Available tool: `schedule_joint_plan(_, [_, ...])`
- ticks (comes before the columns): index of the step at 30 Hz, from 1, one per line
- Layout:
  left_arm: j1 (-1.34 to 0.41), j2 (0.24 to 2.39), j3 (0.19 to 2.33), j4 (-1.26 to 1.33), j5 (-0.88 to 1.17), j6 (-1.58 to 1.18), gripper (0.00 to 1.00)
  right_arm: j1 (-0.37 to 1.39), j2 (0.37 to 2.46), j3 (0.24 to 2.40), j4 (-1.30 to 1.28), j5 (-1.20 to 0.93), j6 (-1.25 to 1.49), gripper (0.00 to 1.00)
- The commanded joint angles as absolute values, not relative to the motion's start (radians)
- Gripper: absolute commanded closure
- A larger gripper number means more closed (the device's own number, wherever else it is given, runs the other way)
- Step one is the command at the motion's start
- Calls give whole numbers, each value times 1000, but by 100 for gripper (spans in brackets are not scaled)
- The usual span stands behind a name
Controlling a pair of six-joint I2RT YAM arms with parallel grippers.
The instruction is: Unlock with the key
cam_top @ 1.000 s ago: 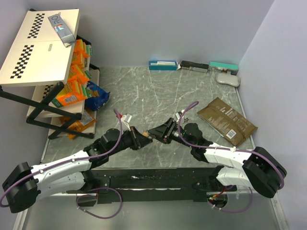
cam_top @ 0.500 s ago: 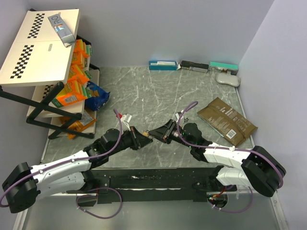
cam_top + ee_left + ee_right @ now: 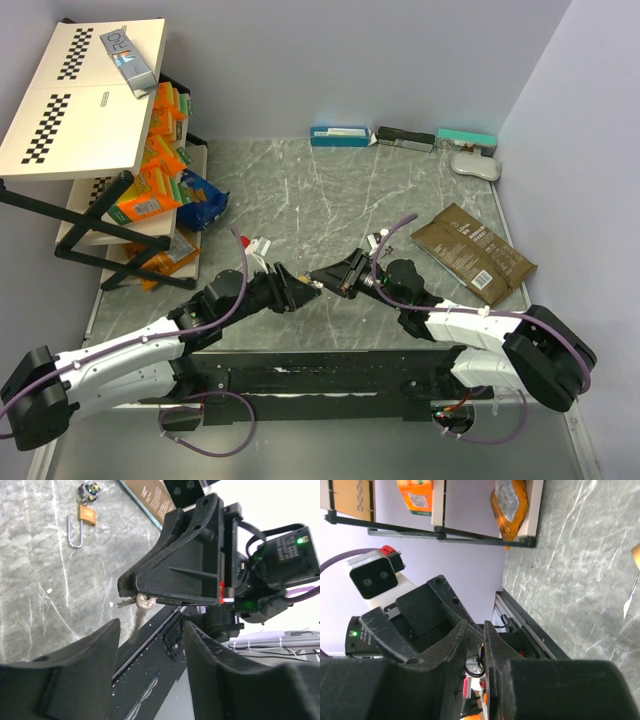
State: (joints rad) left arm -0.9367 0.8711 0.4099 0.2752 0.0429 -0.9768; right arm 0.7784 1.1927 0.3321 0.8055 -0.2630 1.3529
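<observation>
The key is partly hidden by the right gripper clamped on it. In the right wrist view only a ring is seen between the dark fingers. From above, the padlock cannot be made out. The packet is cut off by the top edge. The fingers of the left gripper are blurred and cropped at the bottom.

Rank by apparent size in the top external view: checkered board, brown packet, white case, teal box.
Largest: checkered board. Then brown packet. Last, white case and teal box, which look alike, so unranked.
</observation>
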Motion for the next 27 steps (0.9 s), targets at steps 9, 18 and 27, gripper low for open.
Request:
schedule_joint_plan(9, [-931,773,419,284,-9,-928,30,782,1108,284,914,-221,1263,100])
schedule_joint_plan(18, [-858,730,353,417,113,-942,43,764,1066,265,1009,-330,1230,100])
schedule_joint_plan(27, [-845,801,368,506,252,-963,50,761,1002,296,916,-362,1221,100])
